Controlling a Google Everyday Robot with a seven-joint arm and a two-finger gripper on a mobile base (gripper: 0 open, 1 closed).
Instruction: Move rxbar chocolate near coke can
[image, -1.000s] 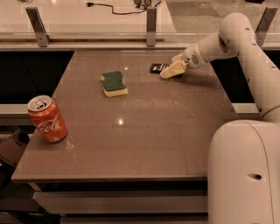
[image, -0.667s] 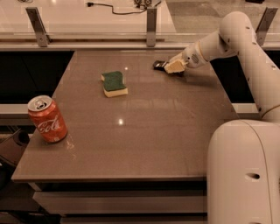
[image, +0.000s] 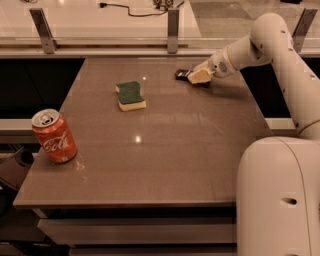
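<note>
The rxbar chocolate (image: 181, 74) is a small black bar at the far right of the table, partly hidden by my gripper. My gripper (image: 198, 76) is right at the bar's right end, low over the table. The coke can (image: 54, 136) stands upright near the front left corner, far from the bar and the gripper.
A green-and-yellow sponge (image: 131, 95) lies on the brown table (image: 165, 150) between the can and the bar, toward the back. A rail with metal posts (image: 173, 24) runs behind the table's far edge. My white robot body (image: 280, 200) fills the front right.
My gripper has stayed at the bar. The can and the sponge have not moved.
</note>
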